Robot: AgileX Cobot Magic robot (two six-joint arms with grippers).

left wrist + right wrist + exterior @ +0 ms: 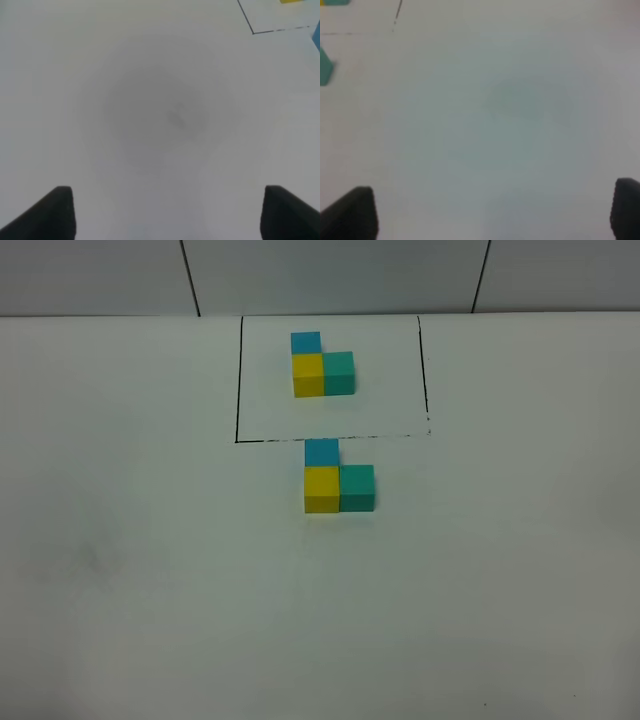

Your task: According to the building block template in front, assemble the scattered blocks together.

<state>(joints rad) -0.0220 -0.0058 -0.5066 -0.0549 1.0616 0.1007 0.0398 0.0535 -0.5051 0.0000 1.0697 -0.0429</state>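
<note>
The building block template is a black-line rectangle (238, 380) at the back of the white table, framing a joined blue (306, 342), yellow (308, 374) and teal-green (339, 372) trio. Just in front of it, the unframed blue cube (321, 452), yellow cube (321, 489) and teal-green cube (357, 488) sit pressed together in the same L shape. The blue one sits at the frame's front line. Neither arm shows in the exterior high view. My left gripper (170, 215) and right gripper (490, 210) are open, empty, and over bare table.
The white table (150, 570) spreads wide to the left, right and front of the cubes. The left wrist view shows a frame corner (253, 33) and a blue cube edge (317, 37). The right wrist view shows a teal-green cube edge (325, 65).
</note>
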